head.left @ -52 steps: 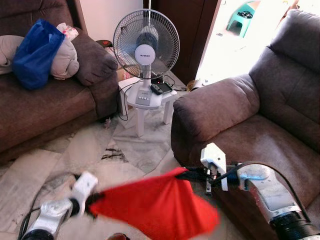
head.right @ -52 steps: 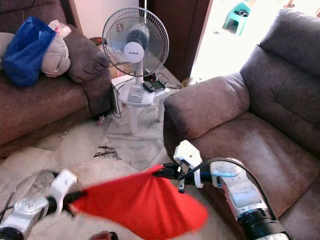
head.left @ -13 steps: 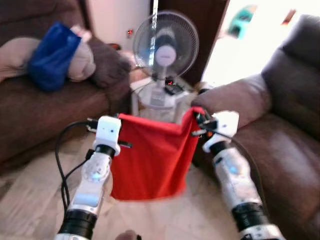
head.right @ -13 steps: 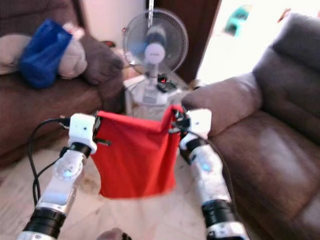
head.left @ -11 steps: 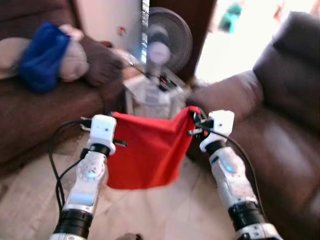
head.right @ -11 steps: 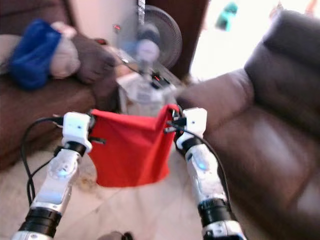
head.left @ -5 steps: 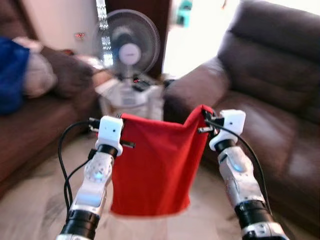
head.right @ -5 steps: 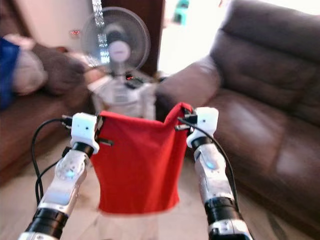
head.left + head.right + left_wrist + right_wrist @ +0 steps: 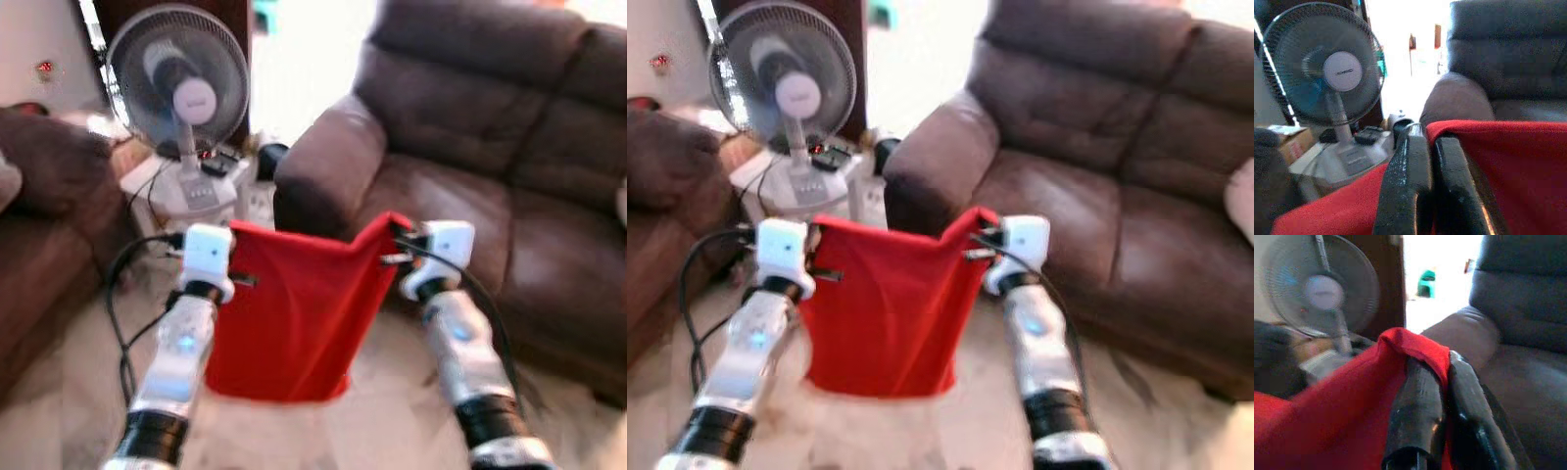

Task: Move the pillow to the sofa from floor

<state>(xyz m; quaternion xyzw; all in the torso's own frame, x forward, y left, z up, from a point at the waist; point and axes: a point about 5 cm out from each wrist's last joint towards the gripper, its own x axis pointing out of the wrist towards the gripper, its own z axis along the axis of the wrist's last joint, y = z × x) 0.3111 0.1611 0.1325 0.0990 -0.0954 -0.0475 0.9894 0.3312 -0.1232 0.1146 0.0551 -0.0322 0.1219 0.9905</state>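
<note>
Currently in the carry step: sofa [image 9: 470, 166] fills the right and far side, its seat bare from the near armrest across except for a pale pink pillow at the right edge of view; a second couch [image 9: 39, 215] sits at the left edge. Fan [image 9: 179, 83] stands on a small white table [image 9: 186, 191] in the gap between the two, cables trailing off it toward the floor [image 9: 382, 431]. Pillow [image 9: 294, 313], red and limp, more like an empty cover by the look of it, hangs off the floor between both arms, held by its two top corners, top edge stretched roughly level, lower edge clear of the tiles. Left gripper [image 9: 1422, 142] has its jaws closed on the left corner; right gripper [image 9: 1437, 382] has its jaws clamped on the right corner, cloth bunched over one finger. Pillow hangs just in front of the sofa's front edge, near the armrest, not yet over the seat. My read: lift is done, placement is left. Next move needs a step forward and right, arms raised enough that the hanging edge clears the seat front, then release over the cushion. Room is open to the right; the armrest, fan table and its cables crowd the left, so keep away from that side.
</note>
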